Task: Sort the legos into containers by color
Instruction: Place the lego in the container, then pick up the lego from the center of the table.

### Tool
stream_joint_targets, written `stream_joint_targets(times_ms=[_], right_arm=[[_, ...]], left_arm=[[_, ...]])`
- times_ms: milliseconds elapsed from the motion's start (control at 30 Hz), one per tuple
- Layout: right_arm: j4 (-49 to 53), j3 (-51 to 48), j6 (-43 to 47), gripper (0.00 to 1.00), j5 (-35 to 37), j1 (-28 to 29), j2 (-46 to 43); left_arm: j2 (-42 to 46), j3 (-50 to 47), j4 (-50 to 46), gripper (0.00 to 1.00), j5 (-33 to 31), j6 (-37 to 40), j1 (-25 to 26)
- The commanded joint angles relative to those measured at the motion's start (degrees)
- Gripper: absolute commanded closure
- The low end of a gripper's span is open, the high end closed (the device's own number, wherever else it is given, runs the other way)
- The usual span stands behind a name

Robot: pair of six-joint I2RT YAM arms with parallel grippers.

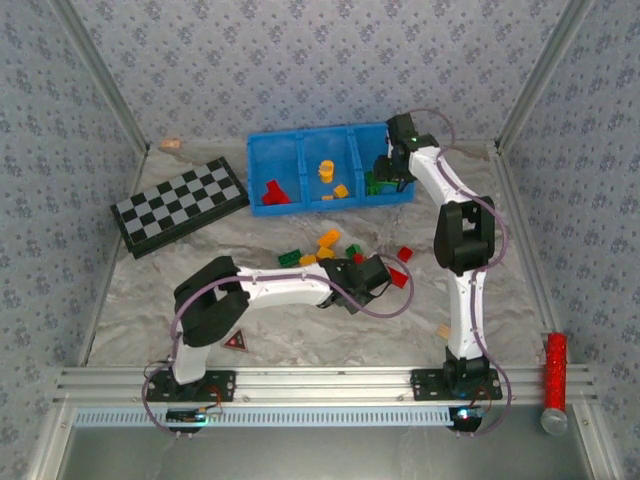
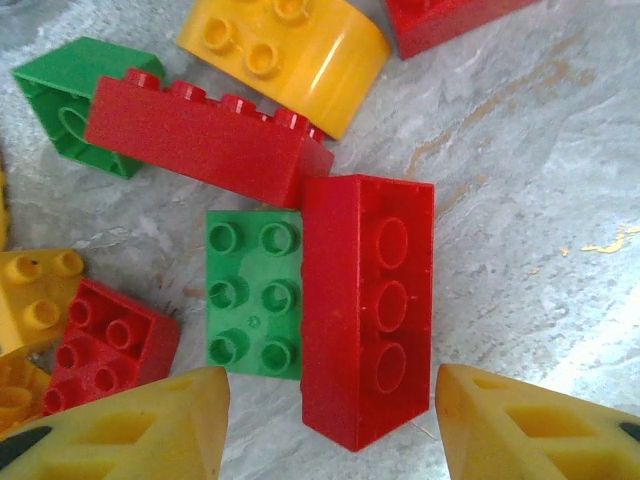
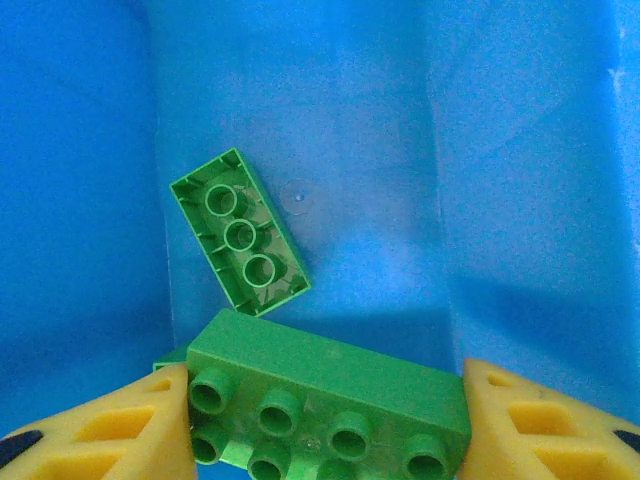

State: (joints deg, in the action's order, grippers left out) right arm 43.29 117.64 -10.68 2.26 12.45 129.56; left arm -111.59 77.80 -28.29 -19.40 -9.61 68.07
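left claw (image 2: 330, 430) released, straddling upturned red brick (image 2: 368, 300); small green brick (image 2: 252, 295) flush against one long edge, bare table (image 2: 520, 200) past the other | right claw (image 3: 325, 425) grasping long green brick (image 3: 330, 385) inside blue tray (image 3: 520, 150), right compartment, walls close, loose green brick (image 3: 238, 232) on floor ahead

Left pincer (image 2: 330, 425): yellow fingers (image 2: 150, 430) spread apart, flanking the near end of a long red brick (image 2: 368, 310) on the grey surface (image 2: 520, 200). A green brick (image 2: 253, 293), studs up, touches its left side. A second red brick (image 2: 205, 135) lies across above both.
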Motion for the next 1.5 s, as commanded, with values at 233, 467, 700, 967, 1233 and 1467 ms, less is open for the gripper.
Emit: stream_joint_targets(times_ms=[233, 467, 700, 967, 1233, 1467], right_arm=[[0.8, 2.2, 0.1, 0.36, -1.1, -0.7, 2.2], [0.7, 1.8, 0.2, 0.28, -1.1, -0.7, 0.1], [1.1, 1.0, 0.7, 0.24, -1.5, -0.7, -2.9], [1.4, 0.0, 0.6, 0.22, -2.0, -0.8, -5.9], [2.3, -0.2, -0.1, 0.22, -2.3, -1.3, -7.5], [2.9, -1.7, -0.1, 0.20, -2.6, -1.5, -9.8]], left_arm=[[-3.1, 2.5, 0.7, 0.45, -0.8, 1.1, 0.6], [-3.6, 2.7, 1.0, 0.52, 0.1, 0.7, 0.6], [-4.4, 2.5, 0.8, 0.64, 2.1, -0.5, 0.6], [-3.3, 2.2, -0.5, 0.75, 2.9, -1.2, 0.6], [0.6, 1.3, -2.0, 0.81, 4.8, -2.6, 0.6], [6.3, 1.1, -3.2, 0.83, 6.7, -4.3, -0.4]])
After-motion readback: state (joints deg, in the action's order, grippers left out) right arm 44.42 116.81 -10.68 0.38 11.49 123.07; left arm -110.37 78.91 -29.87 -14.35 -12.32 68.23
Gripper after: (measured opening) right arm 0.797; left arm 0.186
